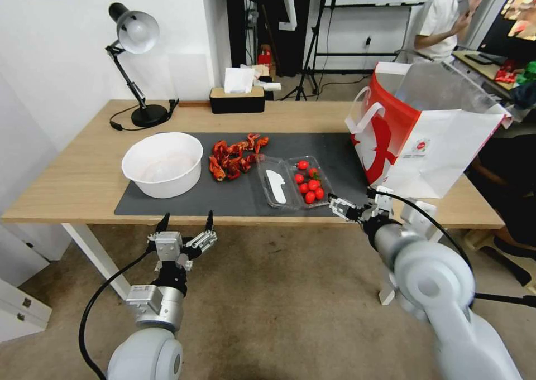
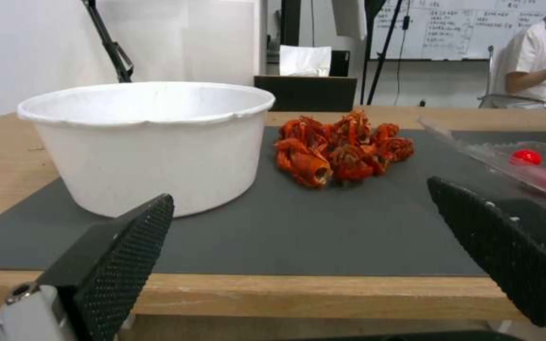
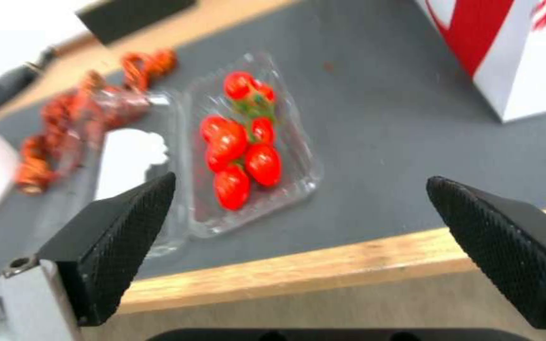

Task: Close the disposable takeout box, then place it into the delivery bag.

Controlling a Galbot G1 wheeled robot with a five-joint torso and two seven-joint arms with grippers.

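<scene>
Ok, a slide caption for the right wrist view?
Open right gripper at the table edge before the open clear plastic clamshell box of cherry tomatoes.

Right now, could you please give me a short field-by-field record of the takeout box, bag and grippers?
takeout box: open on the dark mat, lid flat beside the tomato tray
delivery bag: upright, beside the box on the robot's right
left gripper: open, off the table's front edge
right gripper: open, at the front edge near the box
</scene>
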